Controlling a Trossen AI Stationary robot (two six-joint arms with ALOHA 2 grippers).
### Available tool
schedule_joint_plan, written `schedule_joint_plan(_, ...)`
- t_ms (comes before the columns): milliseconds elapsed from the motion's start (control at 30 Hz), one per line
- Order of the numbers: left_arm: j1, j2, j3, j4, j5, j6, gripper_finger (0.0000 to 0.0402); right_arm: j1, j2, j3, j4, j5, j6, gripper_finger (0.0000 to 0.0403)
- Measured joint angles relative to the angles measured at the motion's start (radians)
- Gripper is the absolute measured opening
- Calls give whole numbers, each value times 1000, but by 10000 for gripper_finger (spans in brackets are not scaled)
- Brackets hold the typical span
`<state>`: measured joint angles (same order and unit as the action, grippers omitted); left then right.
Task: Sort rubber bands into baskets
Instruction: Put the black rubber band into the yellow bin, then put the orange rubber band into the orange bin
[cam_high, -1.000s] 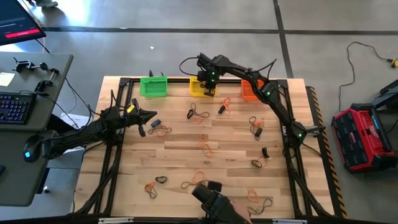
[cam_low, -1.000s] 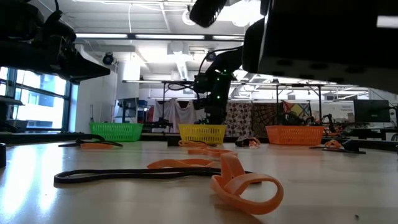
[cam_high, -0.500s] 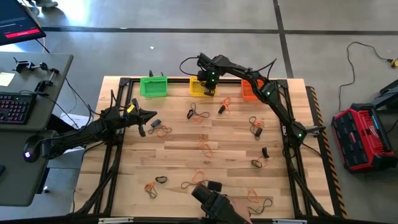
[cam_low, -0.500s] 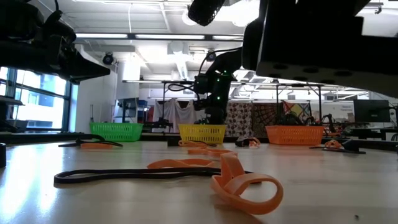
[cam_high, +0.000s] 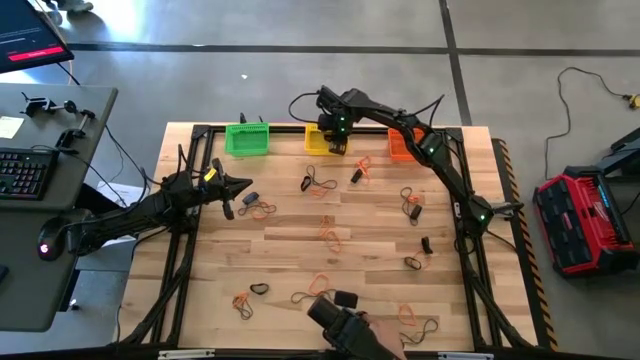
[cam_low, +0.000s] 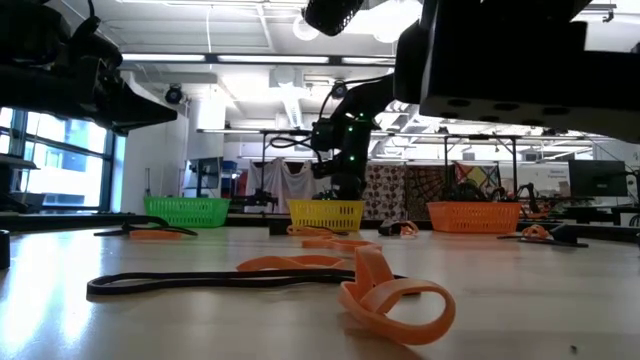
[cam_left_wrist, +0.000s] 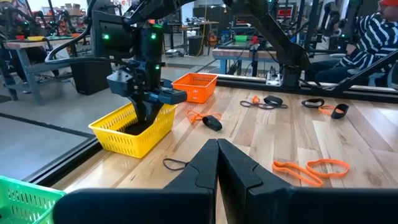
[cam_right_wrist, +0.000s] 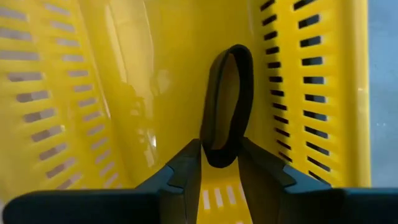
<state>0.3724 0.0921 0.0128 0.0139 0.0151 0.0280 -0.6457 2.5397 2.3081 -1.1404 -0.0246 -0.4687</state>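
My right gripper (cam_right_wrist: 221, 165) points down into the yellow basket (cam_high: 312, 144), its fingers apart. A black rubber band (cam_right_wrist: 227, 102) stretches away over the basket's floor, its near end between the fingertips. The green basket (cam_high: 247, 139) stands left of the yellow one and the orange basket (cam_high: 397, 152) right of it, all at the table's far edge. Orange and black rubber bands (cam_high: 320, 183) lie scattered over the wooden table. My left gripper (cam_high: 243, 185) waits shut and level above the table's left side. My right gripper comes from above, pointing down into the yellow basket, and the black band's near end (cam_right_wrist: 219, 155) sits between its spread fingertips. I cannot tell whether the fingers touch it. The band's loop rests against the basket's inside.
Loose bands lie at mid-table (cam_high: 330, 237), on the right (cam_high: 410, 205) and near the front edge (cam_high: 320, 285). Close to the low camera lie an orange band (cam_low: 395, 300) and a black one (cam_low: 200, 282). A dark hand-held device reaches in over the front edge.
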Motion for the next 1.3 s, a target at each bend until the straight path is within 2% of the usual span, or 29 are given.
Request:
schedule_joint_plan(367,0,0,0,0,0,1,0,11,-46,0,-5,-20,-11,89)
schedule_joint_plan(500,0,0,0,0,0,3,0,24,-90,0,12,-42,-11,55)
schedule_joint_plan(633,0,0,0,0,0,13,0,34,-128,1,46,-182,-11,7)
schedule_joint_plan(1000,0,0,0,0,0,11,0,81,-143,2,215,-283,2,0)
schedule_joint_plan(1300,0,0,0,0,0,18,0,125,-142,2,276,-272,67,0)
